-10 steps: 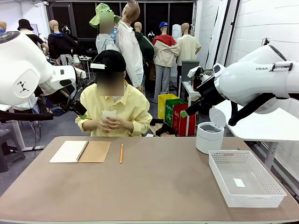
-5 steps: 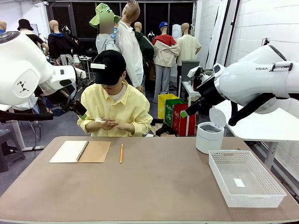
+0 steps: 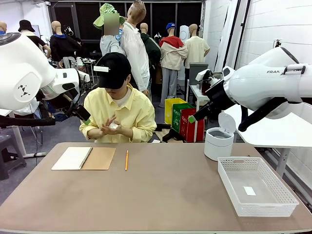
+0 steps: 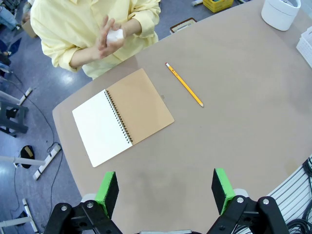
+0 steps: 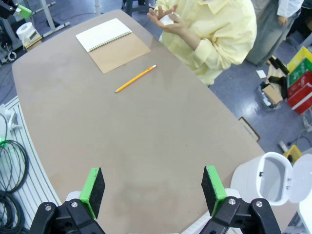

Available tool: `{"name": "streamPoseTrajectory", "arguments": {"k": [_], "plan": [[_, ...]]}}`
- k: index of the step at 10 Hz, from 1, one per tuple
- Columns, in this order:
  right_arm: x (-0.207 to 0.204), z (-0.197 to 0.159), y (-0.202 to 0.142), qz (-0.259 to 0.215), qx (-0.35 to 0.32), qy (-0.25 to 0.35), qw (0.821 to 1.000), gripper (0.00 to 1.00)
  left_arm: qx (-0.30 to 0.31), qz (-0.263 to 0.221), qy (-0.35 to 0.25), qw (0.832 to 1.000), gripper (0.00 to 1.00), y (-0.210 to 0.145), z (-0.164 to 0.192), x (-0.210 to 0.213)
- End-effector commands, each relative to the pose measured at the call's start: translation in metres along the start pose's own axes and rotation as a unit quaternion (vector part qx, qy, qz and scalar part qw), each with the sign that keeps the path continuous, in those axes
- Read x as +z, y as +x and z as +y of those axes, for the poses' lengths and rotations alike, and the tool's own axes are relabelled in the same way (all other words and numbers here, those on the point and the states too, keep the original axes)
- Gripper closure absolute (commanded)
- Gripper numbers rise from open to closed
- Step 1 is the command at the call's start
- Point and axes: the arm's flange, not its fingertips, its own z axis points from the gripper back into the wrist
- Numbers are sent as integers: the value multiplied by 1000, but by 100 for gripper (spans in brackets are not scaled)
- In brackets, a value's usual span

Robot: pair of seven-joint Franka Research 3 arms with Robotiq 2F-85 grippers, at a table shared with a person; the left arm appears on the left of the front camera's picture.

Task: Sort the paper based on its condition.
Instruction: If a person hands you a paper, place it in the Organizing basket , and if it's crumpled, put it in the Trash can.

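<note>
Paper (image 4: 115, 35) is a small white lump pressed between the person's hands (image 4: 108, 38), at chest height past the far table (image 3: 165, 195) edge, well apart from both grippers. L gripper (image 4: 165, 187) has its jaws wide w/ nothing in them, hanging over bare table short of the notebook (image 4: 122, 116). R gripper (image 5: 153, 189) is the same, wide and empty over bare table. Risks, as I judge them: a scrunched ball is small vs those jaws, so a pinch could miss or squirt it away. If set down it could roll, maybe off the edge. Reaching in while it's in the hands risks hitting fingers. The notebook's white page could be mistaken for a loose sheet. It could also go to the wrong place, bin (image 3: 218, 142) vs basket (image 3: 226, 183). Count: 2 papers (one flat in the basket), 1 notebook, 1 pencil (image 3: 126, 160), 1 bin w/ lid up, 1 basket, 2 grippers.
</note>
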Motion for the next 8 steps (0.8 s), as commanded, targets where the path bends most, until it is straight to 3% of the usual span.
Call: {"name": "streamPoseTrajectory", "arguments": {"k": [1,8], "plan": [[-1,1,-1,2,1,2,1000,0,0,3,-2,1000,0,0,0,0],[-1,1,-1,2,1,2,1000,0,0,3,-2,1000,0,0,0,0]]}}
